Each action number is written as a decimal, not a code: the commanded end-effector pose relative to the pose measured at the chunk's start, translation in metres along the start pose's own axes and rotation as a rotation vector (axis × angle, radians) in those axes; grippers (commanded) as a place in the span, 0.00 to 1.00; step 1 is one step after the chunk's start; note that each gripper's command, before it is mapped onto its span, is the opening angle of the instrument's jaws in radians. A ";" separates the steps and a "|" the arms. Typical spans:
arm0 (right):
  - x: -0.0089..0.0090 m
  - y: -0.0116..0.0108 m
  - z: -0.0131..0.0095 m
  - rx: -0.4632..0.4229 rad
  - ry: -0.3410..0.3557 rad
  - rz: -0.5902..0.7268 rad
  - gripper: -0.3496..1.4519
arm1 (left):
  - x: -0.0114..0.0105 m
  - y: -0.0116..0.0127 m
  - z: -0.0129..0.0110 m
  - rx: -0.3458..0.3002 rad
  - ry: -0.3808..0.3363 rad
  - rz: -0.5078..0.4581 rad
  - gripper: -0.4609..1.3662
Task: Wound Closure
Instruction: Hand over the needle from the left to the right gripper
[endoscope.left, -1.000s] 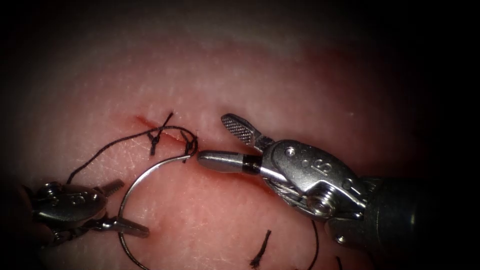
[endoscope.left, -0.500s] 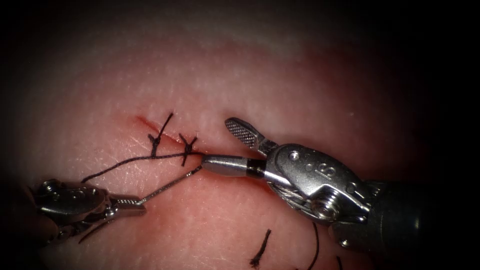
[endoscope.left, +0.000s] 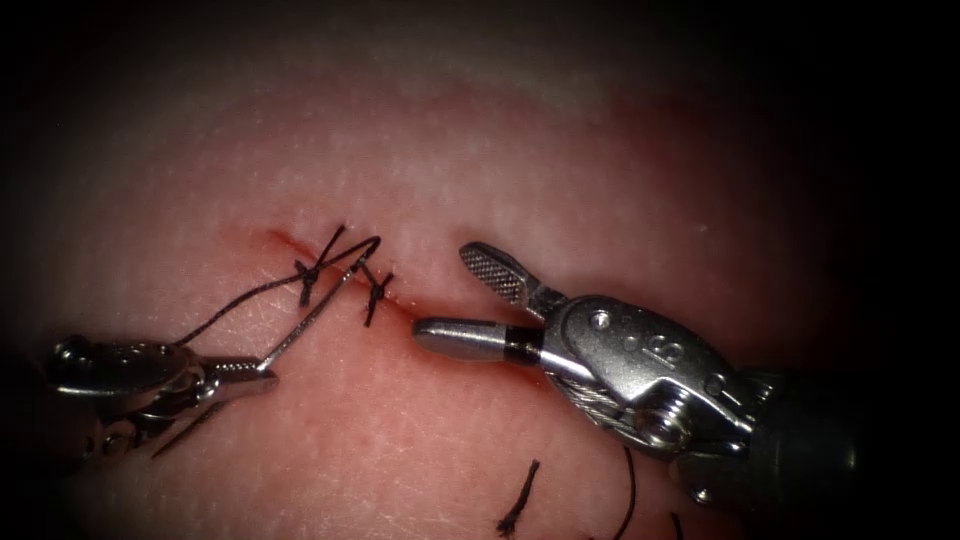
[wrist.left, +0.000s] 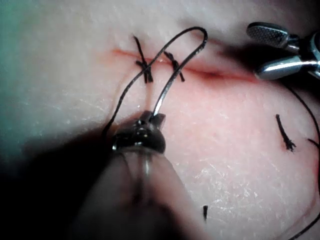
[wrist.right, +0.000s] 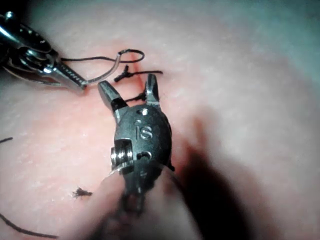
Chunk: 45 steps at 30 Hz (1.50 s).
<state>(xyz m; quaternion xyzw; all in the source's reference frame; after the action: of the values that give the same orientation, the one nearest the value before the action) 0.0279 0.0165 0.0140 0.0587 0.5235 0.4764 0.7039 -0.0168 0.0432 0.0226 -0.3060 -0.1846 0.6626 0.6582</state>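
Needle (endoscope.left: 315, 310) sits pinched in my left claw (endoscope.left: 262, 376), gripped near its middle, its curve rising free above the tissue (endoscope.left: 560, 170) over the cut (endoscope.left: 420, 308) and its two stitches. Thread (endoscope.left: 240, 300) runs from the needle's far end back past that claw. My right claw (endoscope.left: 452, 292) hangs spread just right of the stitches, holding nothing. From the left wrist I see the thread (wrist.left: 125, 95) loop off the needle (wrist.left: 175, 70); the endoscope adds a cut thread end (endoscope.left: 520, 500) lower down.
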 end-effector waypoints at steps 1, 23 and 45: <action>0.0000 0.0001 0.0000 0.000 0.000 0.011 0.72 | 0.0001 0.0002 0.0000 -0.016 0.018 -0.008 0.06; -0.0012 0.0031 0.0003 -0.066 0.049 0.418 0.85 | 0.0051 0.0047 0.0016 -0.070 0.294 -0.006 0.06; -0.0007 0.0022 0.0025 -0.052 0.088 0.457 0.86 | 0.0041 0.0072 0.0038 -0.091 0.297 -0.012 0.06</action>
<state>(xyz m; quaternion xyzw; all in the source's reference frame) 0.0285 0.0182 0.0168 0.1343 0.5125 0.6405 0.5560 -0.0246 0.0473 0.0201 -0.4269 -0.1146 0.5974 0.6692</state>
